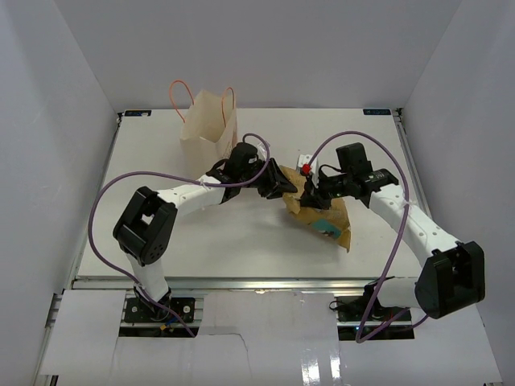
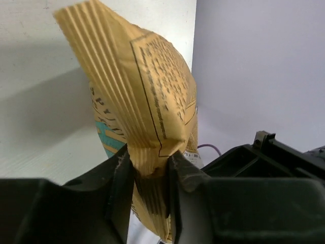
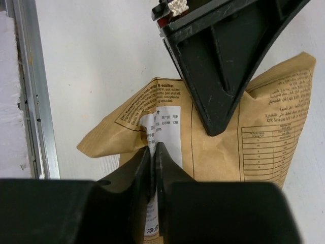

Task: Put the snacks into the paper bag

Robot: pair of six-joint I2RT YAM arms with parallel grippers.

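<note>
Tan-brown pouch [image 1: 326, 217] sits mid-table, well apart from the paper bag [image 1: 211, 121] at the far edge, so it is not yet bagged; the bag's contents are hidden. From the left wrist, the left gripper [image 2: 151, 170] pinches the pouch's folded edge. From the right wrist, the right gripper [image 3: 153, 160] is pressed together on its white label [image 3: 167, 119].

right tool [image 3: 153, 152]: bottom centre, black fingers pinched tight on the pouch edge, right at the label
tan-brown pouch [image 3: 264, 137]: crumpled paper, fills the lower right, black print and a text table on its face
white label [image 3: 171, 129]: on the pouch, small print, creased at the fingers
left tool [image 3: 213, 119]: black, enters from the top right, tapered tip against the pouch face
worktop [image 3: 91, 61]: white, behind the pouch
metal rail [image 3: 28, 91]: runs along the left edge
</note>
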